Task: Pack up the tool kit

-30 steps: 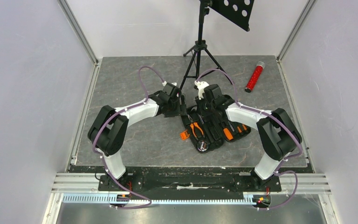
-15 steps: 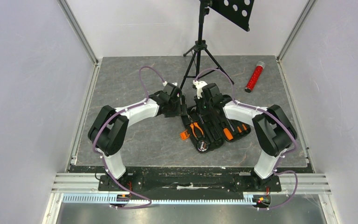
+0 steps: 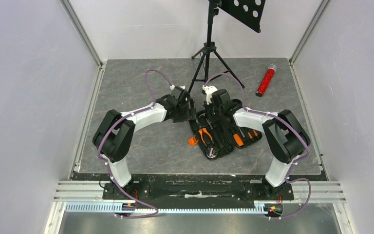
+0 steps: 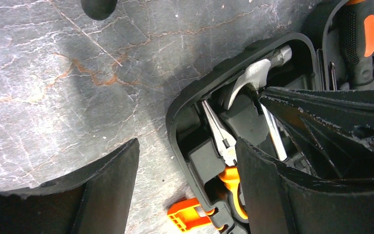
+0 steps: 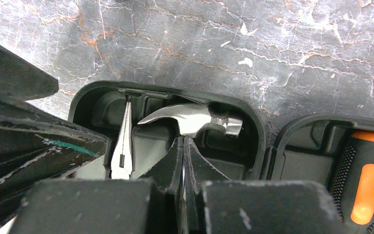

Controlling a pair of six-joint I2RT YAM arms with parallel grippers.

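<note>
Right wrist: hammer head (image 5: 199,121) crosswise in tool kit (image 5: 102,86), claw pointing left.

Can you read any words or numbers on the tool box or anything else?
None can be read.
The tool kit, its hammer and pliers show no print.
The round tool inside it has a pale mark, too small to read.
The red tube shows no lettering.

No text, label or number can be read (none legible on the tool kit (image 3: 221,144) either).
</note>
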